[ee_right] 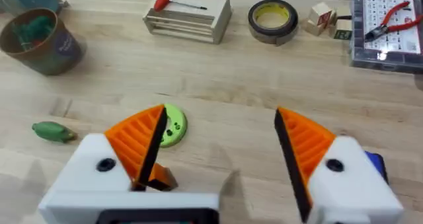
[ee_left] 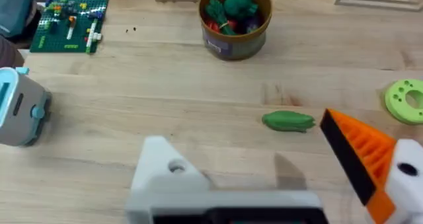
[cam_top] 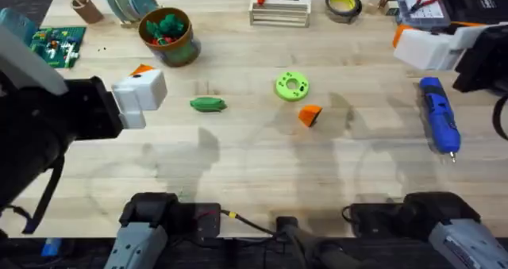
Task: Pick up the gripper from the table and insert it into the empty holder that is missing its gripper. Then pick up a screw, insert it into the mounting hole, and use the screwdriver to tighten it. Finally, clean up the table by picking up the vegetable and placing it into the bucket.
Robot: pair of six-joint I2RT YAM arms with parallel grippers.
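Nothing done yet, judging by the layout. Orange ribbed wedge gripper (cam_top: 309, 115) lying loose on the pale wood table (cam_top: 238, 158), just right of centre in the overhead view, beside a lime-green perforated disc (cam_top: 291, 86). Holder (ee_left: 168, 181) on the left gripper (ee_left: 281, 184) bare white angular plastic with an open mounting hole; opposite finger carrying its ribbed orange pad. Left gripper spread wide, empty. Right gripper (ee_right: 218, 164) also wide, both orange pads fitted, holding nothing. Blue cylindrical screwdriver (cam_top: 439, 124) at right of overhead frame, untouched. Dark-green flat pod vegetable (cam_top: 208, 104) left of centre, not in the round olive bucket (cam_top: 167, 36) at upper left. No loose screw made out. Left to do: insertion, screwing, cleanup.
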